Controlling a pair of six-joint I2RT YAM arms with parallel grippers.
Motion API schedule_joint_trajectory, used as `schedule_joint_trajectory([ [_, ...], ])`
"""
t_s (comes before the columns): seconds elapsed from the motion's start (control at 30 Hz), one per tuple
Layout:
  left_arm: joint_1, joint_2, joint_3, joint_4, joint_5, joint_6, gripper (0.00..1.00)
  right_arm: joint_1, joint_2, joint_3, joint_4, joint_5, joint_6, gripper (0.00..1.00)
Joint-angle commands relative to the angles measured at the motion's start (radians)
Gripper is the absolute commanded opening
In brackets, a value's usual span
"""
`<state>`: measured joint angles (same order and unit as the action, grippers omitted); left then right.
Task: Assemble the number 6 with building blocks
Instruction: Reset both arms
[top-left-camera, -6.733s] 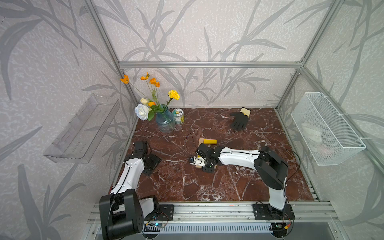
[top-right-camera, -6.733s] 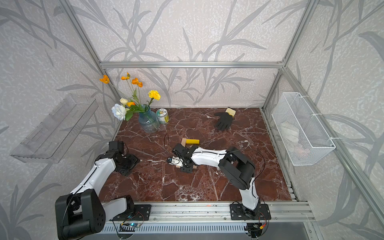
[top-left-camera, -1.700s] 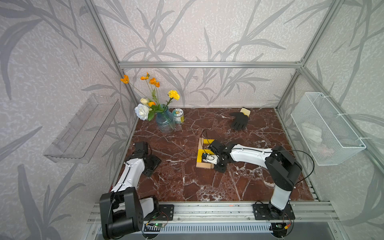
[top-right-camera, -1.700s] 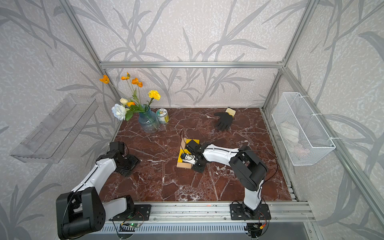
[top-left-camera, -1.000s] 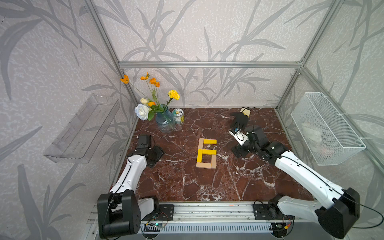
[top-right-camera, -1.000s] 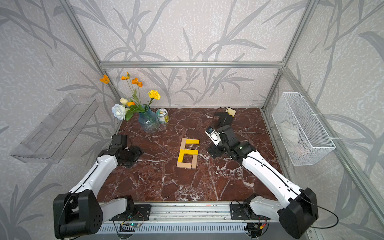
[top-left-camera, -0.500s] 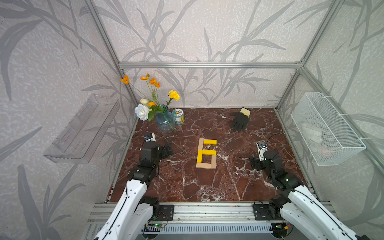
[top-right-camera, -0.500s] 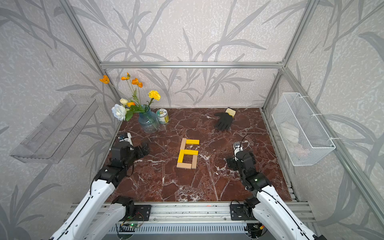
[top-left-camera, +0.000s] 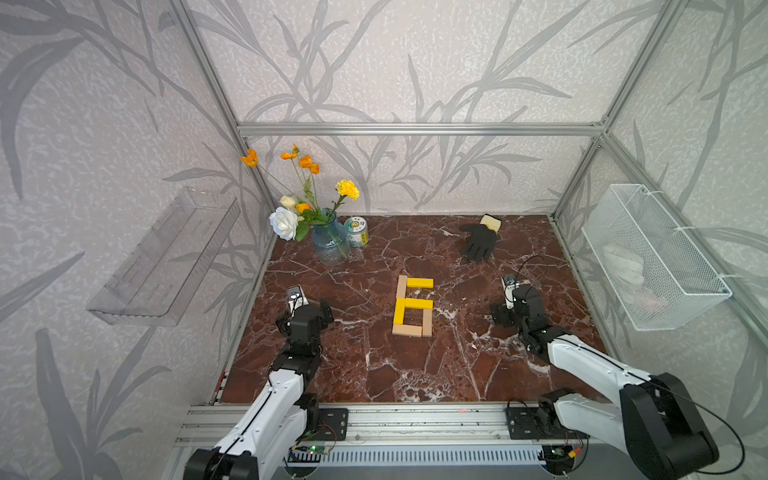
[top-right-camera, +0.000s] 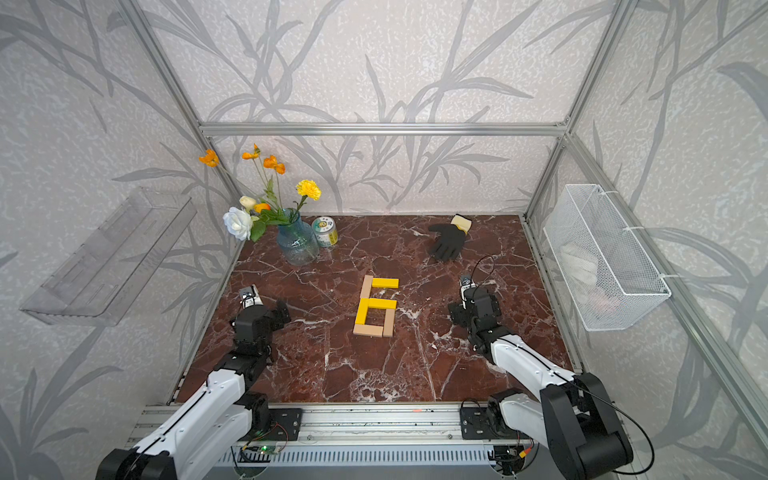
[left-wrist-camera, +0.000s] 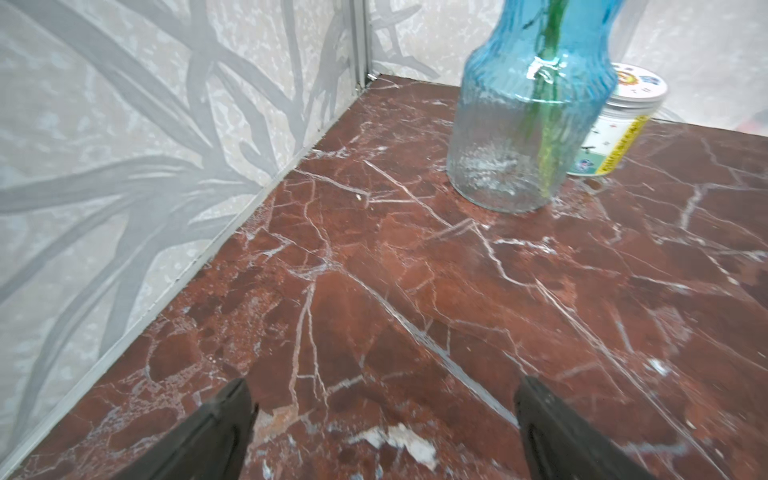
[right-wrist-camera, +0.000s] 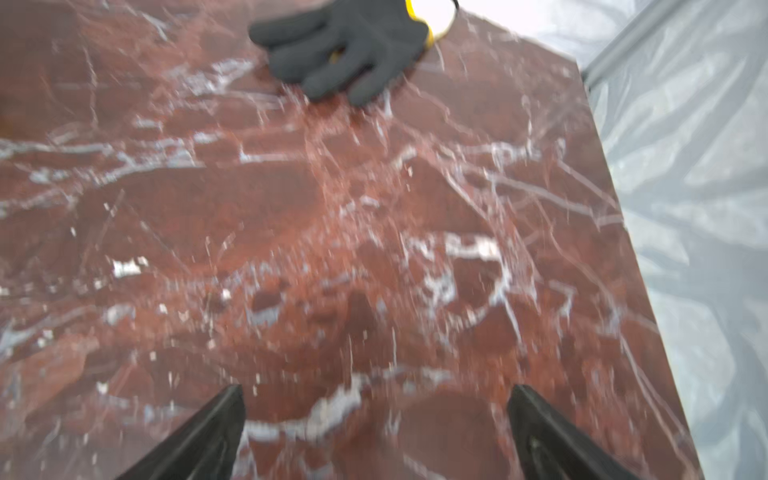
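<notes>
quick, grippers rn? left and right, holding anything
left gripper: open, holding nothing
right gripper: open, holding nothing

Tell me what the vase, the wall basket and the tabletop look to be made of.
Vase: blue-tinted glass, glossy; stems show through it. Wall basket: fine white wire mesh, probably coated metal. Tabletop: red-brown marble look with white veins, smooth; real stone or printed surface, cannot tell.
</notes>
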<state>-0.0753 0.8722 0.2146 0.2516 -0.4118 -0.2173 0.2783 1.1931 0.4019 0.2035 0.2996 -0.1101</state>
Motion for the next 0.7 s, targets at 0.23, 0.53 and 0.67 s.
schedule_joint_trajectory([
  [0.23,0.112,0.493,0.212,0.353,0.094,0.076,0.99,-0.014,0.160,0.079,0.201,-0.081,-0.076,0.99],
  [0.53,0.095,0.655,0.109,0.730,0.176,0.125,0.99,-0.074,0.290,0.152,0.306,-0.122,-0.050,0.99],
  [0.67,0.084,0.636,0.094,0.726,0.171,0.139,0.99,-0.140,0.346,0.171,0.332,-0.206,0.018,0.99],
])
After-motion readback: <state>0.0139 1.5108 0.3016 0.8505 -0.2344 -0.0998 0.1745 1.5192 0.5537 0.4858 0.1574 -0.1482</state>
